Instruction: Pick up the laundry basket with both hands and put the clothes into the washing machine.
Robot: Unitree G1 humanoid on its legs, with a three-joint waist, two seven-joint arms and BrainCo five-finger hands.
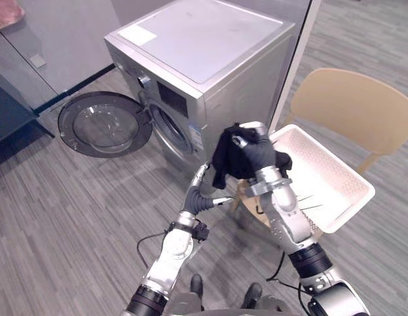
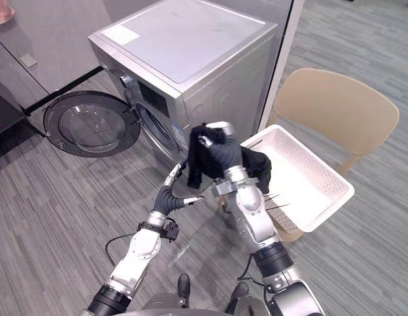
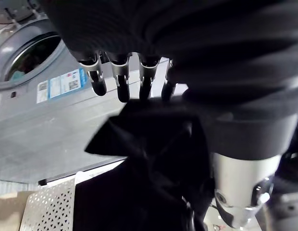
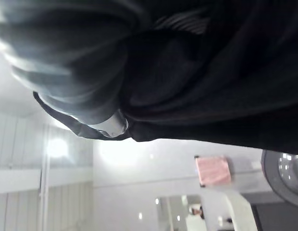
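The washing machine [image 1: 204, 59] stood with its drum mouth [image 1: 168, 130] open, up and left of the white laundry basket [image 1: 335, 178]. The black garment [image 1: 224, 161] hung between them, bunched in the curled right hand [image 1: 255, 150]. The left hand [image 1: 199, 195] waited below, fingers loosely straight.

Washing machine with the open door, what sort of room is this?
Likely an office or lab staged as a laundry corner: front-loading washing machine, grey wood-look plank floor, white laundry basket on a tan chair, black garment in the right hand.
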